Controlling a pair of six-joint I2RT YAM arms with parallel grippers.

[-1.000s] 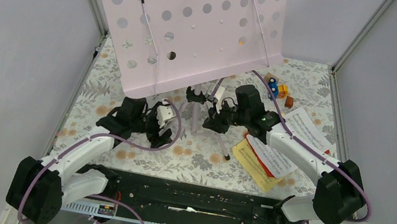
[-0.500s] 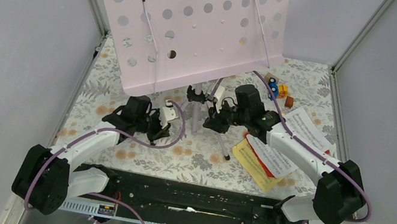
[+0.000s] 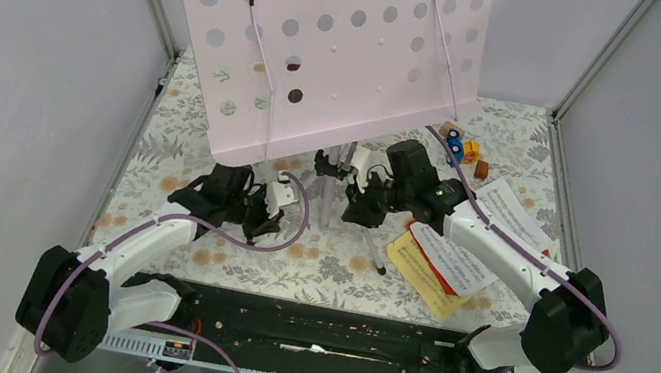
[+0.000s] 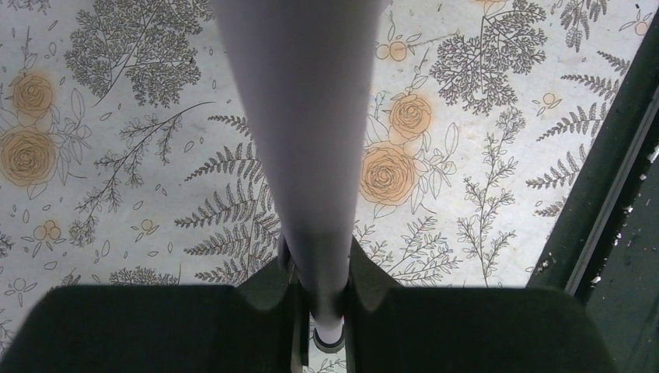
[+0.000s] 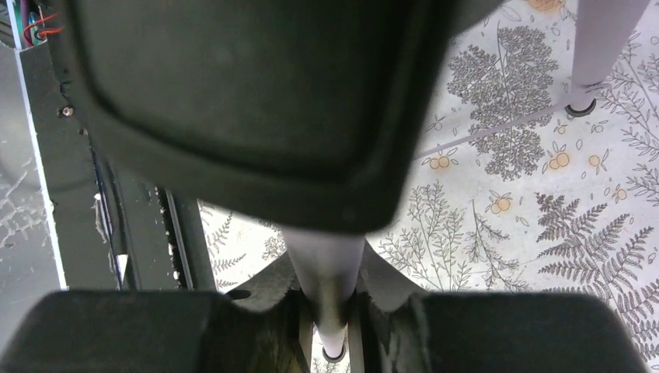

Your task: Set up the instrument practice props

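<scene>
left gripper (image 4: pixel 322 272): fingers (image 4: pixel 268 284) drawn in narrow, pinching one leg of the lilac tripod (image 4: pixel 311 155); the tube runs up and away out of the jaws, over the floral table cover (image 4: pixel 101 155)

right gripper (image 5: pixel 330 294): fingers (image 5: pixel 272 289) pinched the same way on another lilac leg, just below a black joint (image 5: pixel 233 101) that fills most of that wrist view; a separate tripod foot (image 5: pixel 579 107) stands on the cover beyond

from above: both arms reach in toward mid-table, left from the near left, right from the near right, meeting the tripod under the pale pink perforated panel (image 3: pixel 350 48). panel sits raised on the tripod, tilted, face toward the overhead camera, two wire page holders (image 3: pixel 262 58) lying across it

sheet-music pages (image 3: pixel 451 258) lie in a loose stack on the cover under the right forearm, white over yellow with a red edge showing; one more white page further right

toy blocks (image 3: pixel 467 151) near the far right corner, just beside the panel's lower right corner
</scene>
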